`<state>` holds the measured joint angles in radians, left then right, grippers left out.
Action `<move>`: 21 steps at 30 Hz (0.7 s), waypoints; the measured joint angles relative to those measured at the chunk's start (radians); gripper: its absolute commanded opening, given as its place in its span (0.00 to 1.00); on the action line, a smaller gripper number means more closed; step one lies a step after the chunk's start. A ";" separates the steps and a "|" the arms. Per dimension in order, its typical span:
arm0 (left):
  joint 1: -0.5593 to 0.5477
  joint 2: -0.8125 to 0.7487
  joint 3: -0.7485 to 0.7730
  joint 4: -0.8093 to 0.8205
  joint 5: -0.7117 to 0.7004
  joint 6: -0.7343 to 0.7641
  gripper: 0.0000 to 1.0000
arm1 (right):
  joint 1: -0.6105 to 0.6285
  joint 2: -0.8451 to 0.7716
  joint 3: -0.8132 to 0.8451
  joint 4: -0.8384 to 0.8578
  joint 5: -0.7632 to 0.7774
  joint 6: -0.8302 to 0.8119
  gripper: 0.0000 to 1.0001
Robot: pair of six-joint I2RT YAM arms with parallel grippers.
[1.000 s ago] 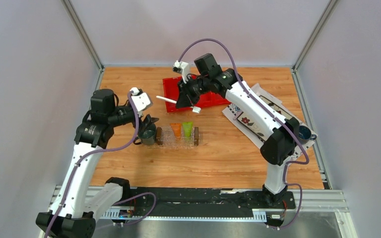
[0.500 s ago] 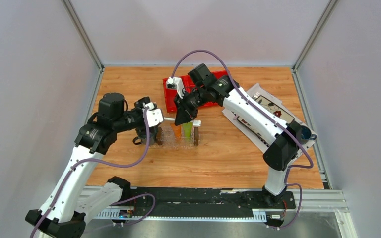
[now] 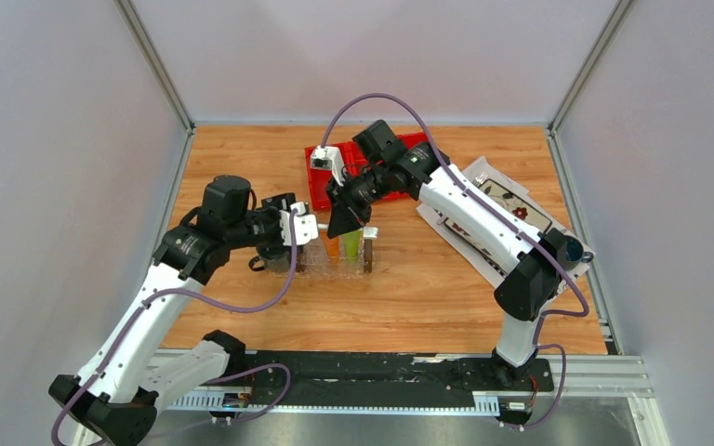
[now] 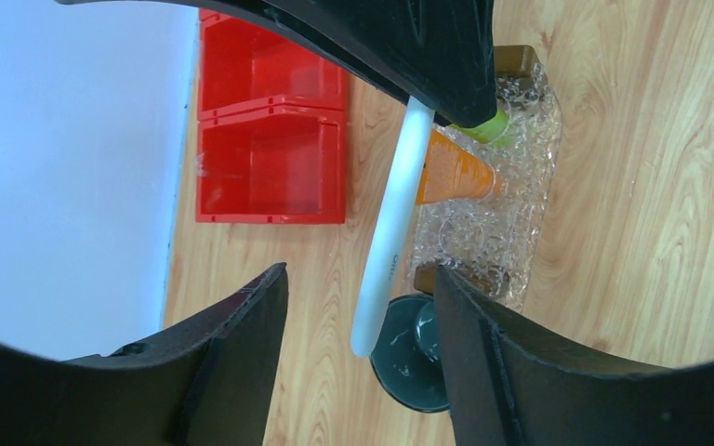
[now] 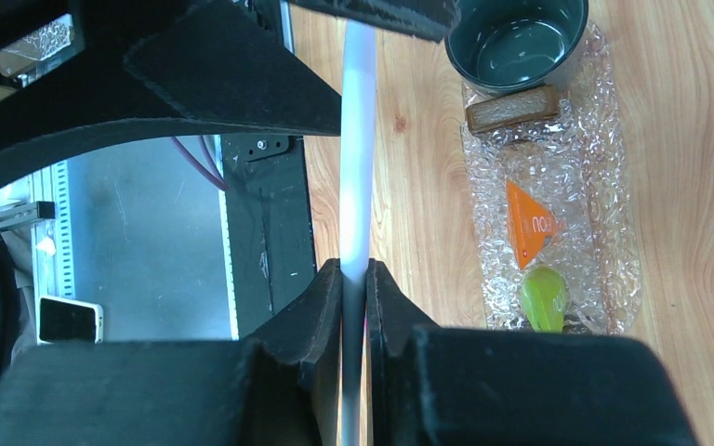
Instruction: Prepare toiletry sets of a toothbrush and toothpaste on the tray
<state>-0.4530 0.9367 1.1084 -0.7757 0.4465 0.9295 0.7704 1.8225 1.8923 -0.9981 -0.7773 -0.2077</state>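
The bench [image 3: 428,297] is wood-grained and is enclosed by plain pale grey walls [image 3: 56,139] with metal corner posts. A flower-patterned white cloth [image 3: 511,203] is spread to the right of the tray [image 5: 595,167], and a red bin [image 4: 270,158] is set beyond the tray. No writing is seen on either.

The tray is clear and bubbly, with a brown block at each short end. A dark mug [image 5: 518,37] is placed just beside its left end.

The toothbrush [image 4: 395,223] is held in the air along the tray's far side, with its handle end over the mug's rim. Small grey lettering is printed on the handle, too small to be read.

The right pincer [image 5: 353,279] is clamped on the toothbrush. The left pincer [image 4: 361,279] is held apart, one finger on each side of the handle end, and the handle is not touched.

The orange tube [image 5: 528,232] and the green tube [image 5: 544,297] are stood upright side by side in the tray. White letters are printed on the orange one, but they cannot be read with certainty.
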 measured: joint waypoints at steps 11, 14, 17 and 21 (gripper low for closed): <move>-0.032 0.036 -0.034 0.010 -0.017 -0.003 0.18 | 0.002 0.000 0.000 0.000 -0.011 0.000 0.02; -0.042 0.043 -0.040 0.000 -0.019 -0.010 0.00 | 0.002 -0.001 0.000 0.001 -0.010 -0.004 0.09; -0.045 0.044 -0.043 0.003 -0.019 -0.012 0.00 | 0.002 -0.001 0.000 -0.004 -0.004 -0.008 0.32; -0.045 0.039 -0.063 0.023 -0.011 -0.040 0.00 | 0.002 -0.001 0.007 -0.009 0.018 -0.006 0.53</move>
<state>-0.4980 0.9752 1.0451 -0.7528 0.4355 0.8898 0.7727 1.8214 1.8996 -1.0069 -0.7597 -0.2142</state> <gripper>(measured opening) 0.067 0.417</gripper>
